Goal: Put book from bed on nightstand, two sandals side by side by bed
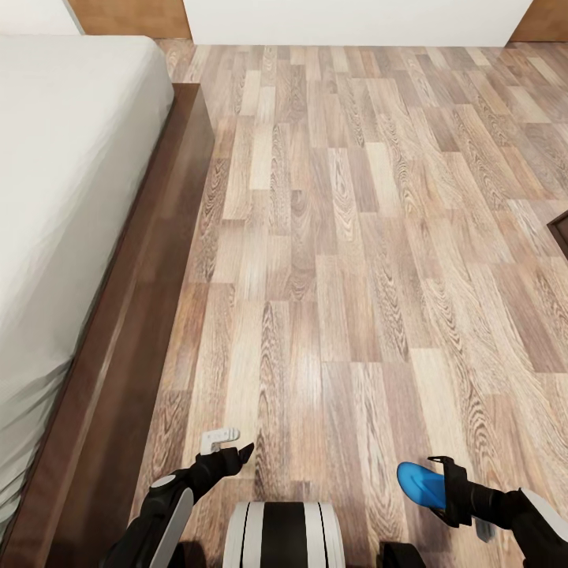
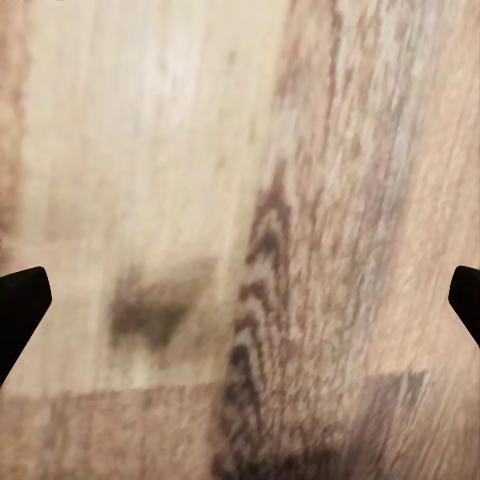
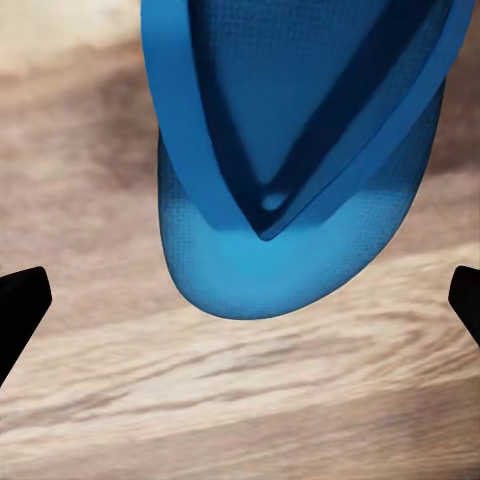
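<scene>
One bright blue sandal (image 1: 420,483) is low over the wood floor at the bottom right, strap side up (image 3: 270,150). My right gripper (image 1: 442,489) (image 3: 240,310) is open, its fingertips spread wide on either side of the sandal's toe end; I cannot tell whether the sandal rests on the floor. My left gripper (image 1: 233,446) (image 2: 240,310) is open too, with bare floor between its fingers. The bed fills the left side: grey mattress (image 1: 63,197) on a dark brown frame (image 1: 150,300). The book and the nightstand are out of view.
Brown plank floor (image 1: 355,237) stretches ahead to a white wall (image 1: 355,20). A dark brown furniture corner (image 1: 560,233) pokes in at the right edge. My own base (image 1: 284,536) is at the bottom middle.
</scene>
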Controlling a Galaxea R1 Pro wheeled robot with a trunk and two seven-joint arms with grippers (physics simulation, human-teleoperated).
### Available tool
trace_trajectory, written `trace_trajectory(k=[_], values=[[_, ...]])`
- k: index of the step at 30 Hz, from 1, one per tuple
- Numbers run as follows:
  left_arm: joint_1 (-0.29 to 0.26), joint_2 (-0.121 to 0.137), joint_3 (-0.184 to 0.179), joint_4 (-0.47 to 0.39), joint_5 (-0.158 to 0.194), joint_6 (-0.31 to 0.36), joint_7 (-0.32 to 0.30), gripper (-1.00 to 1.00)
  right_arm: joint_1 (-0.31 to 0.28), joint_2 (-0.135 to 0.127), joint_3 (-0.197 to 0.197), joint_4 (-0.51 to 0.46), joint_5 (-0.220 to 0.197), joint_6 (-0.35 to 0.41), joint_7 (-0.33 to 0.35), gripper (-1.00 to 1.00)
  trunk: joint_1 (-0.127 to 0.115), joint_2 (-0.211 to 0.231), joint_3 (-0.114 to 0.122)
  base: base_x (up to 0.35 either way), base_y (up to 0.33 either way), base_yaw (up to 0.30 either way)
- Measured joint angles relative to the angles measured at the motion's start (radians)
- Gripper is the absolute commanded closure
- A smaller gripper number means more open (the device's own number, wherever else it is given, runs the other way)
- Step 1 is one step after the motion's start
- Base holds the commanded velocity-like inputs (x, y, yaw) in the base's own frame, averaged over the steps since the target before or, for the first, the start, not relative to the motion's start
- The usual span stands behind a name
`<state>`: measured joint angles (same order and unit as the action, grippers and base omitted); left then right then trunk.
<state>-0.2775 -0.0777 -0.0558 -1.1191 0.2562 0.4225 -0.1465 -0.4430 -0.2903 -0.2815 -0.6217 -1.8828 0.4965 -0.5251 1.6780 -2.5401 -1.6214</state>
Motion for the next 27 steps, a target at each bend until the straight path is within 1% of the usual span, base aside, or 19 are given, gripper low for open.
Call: trace_trajectory(k=[3, 10, 19, 27], values=[[0.0, 0.0, 0.001, -0.001, 0.0, -0.001, 0.0, -1.0, 0.0, 0.0, 0.0, 0.0, -0.001, 0.0, 0.0, -1.0, 0.0, 0.0, 0.0, 0.059, 0.0, 0.0], [0.0, 0.0, 0.0, 0.0, -0.001, -0.002, 0.0, -1.0, 0.0, 0.0, 0.001, 0.0, -0.001, 0.0, 0.0, -1.0, 0.0, 0.0, 0.0, 0.159, 0.0, 0.0], [0.0, 0.0, 0.0, 0.0, -0.002, -0.002, 0.0, -1.0, 0.0, 0.0, 0.001, 0.0, 0.0, 0.0, 0.0, -1.0, 0.0, 0.0, 0.0, 0.029, -0.005, 0.0], [0.0, 0.0, 0.0, 0.0, -0.002, -0.001, 0.0, -1.0, 0.0, 0.0, 0.001, 0.0, 0.0, 0.0, -0.001, -1.0, 0.0, 0.0, 0.0, 0.002, -0.159, 0.0]])
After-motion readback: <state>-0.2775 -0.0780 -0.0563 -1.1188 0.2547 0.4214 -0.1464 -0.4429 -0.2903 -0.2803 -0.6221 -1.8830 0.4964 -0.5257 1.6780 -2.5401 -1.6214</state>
